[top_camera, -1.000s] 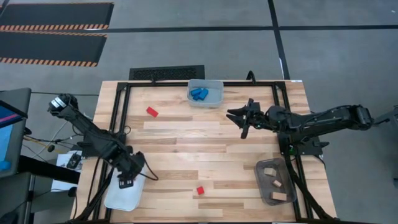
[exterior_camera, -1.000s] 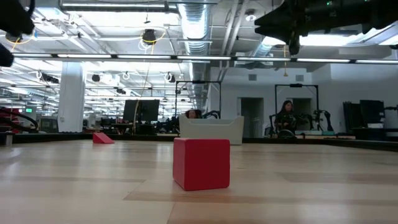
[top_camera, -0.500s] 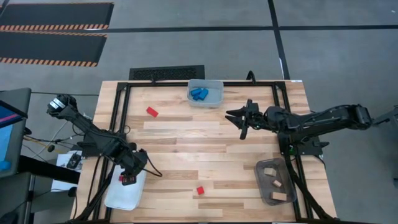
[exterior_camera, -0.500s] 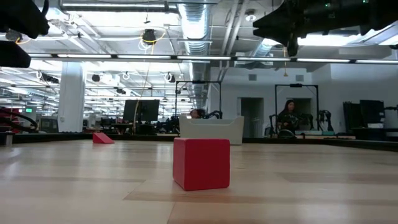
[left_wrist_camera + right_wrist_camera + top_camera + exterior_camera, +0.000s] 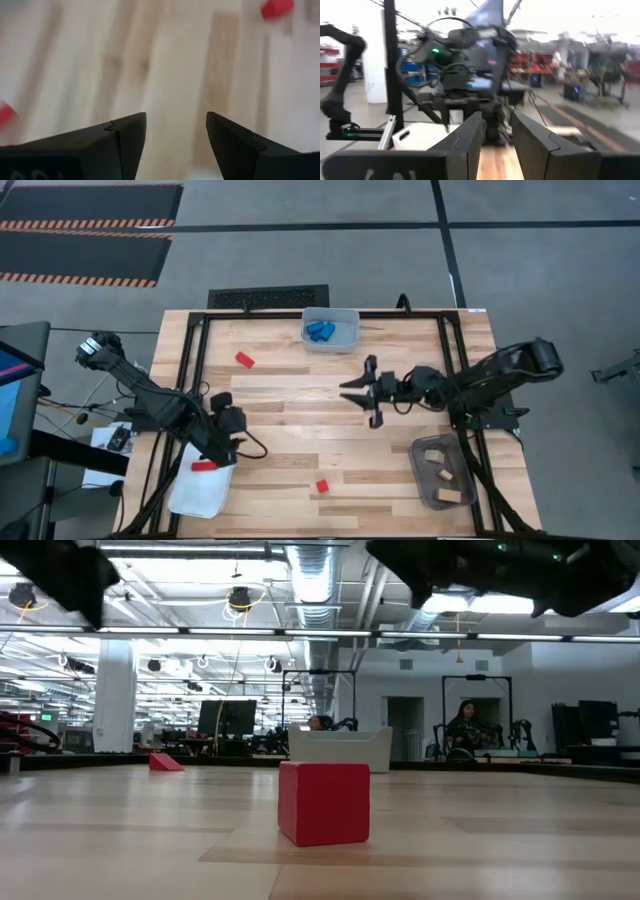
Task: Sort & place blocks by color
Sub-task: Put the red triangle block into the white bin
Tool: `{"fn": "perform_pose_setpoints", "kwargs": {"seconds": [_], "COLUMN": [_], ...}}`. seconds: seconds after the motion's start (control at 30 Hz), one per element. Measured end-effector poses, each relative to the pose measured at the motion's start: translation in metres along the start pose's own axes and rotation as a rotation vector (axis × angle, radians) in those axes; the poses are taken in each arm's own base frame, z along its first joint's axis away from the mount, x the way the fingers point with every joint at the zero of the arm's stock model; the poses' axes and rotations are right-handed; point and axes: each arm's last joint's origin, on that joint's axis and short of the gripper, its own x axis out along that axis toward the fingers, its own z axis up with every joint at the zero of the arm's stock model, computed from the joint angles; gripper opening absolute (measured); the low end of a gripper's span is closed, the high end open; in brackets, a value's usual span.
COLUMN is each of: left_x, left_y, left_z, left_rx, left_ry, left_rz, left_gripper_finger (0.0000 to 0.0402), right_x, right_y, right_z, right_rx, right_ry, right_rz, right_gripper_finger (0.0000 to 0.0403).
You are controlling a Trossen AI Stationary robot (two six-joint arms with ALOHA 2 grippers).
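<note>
Block (image 5: 204,466) in left bin (image 5: 198,495); cube (image 5: 322,486) between both bins (image 5: 441,471).

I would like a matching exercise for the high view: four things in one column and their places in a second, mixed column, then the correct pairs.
Things
1. blue blocks
2. tan blocks
3. red cube
4. red flat block

Places
A. in the dark bin at the table's near right
B. on the white bin at the near left, by the left tool
C. in the clear bin at the far edge
D. alone on the bare wood near the front edge

Pairs: 1-C, 2-A, 3-D, 4-B
</note>
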Motion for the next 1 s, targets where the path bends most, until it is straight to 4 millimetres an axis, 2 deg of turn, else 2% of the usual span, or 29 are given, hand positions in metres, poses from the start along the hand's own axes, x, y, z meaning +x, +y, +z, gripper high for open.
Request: {"fn": "perform_pose_setpoints", "kwargs": {"seconds": [0.13,0.23,0.33,0.47,0.6,0.73,0.83,1.0], "left_x": [0.004,0.012,0.025,0.048,0.067,0.077,0.081,0.090], "left_y": [-0.004,-0.004,-0.005,-0.006,-0.002,0.007,0.016,0.043], "left_z": [0.001,-0.001,-0.004,-0.010,-0.018,-0.022,-0.019,-0.007], "left_rx": [0.062,0.091,0.097,0.067,0.025,-0.038,-0.092,-0.257], "left_ry": [-0.170,-0.266,-0.345,-0.449,-0.569,-0.684,-0.713,-0.717], "left_rz": [0.096,0.165,0.190,0.157,0.127,0.168,0.250,0.365], "left_gripper_finger": [0.0195,0.0195,0.0195,0.0195,0.0195,0.0195,0.0195,0.0195], "right_x": [0.021,0.038,0.052,0.067,0.077,0.081,0.081,0.076], "right_y": [0.010,0.013,0.014,0.010,0.005,0.002,0.001,-0.001], "right_z": [-0.012,-0.032,-0.054,-0.071,-0.068,-0.059,-0.056,-0.064], "right_rx": [-0.013,0.013,0.051,0.050,0.055,0.052,0.066,0.115], "right_ry": [0.015,0.080,0.181,0.312,0.383,0.417,0.435,0.528], "right_rz": [0.030,0.034,0.024,0.006,-0.011,-0.020,-0.026,-0.049], "right_gripper_finger": [0.0134,0.0134,0.0136,0.0147,0.0158,0.0165,0.0166,0.0162]}}
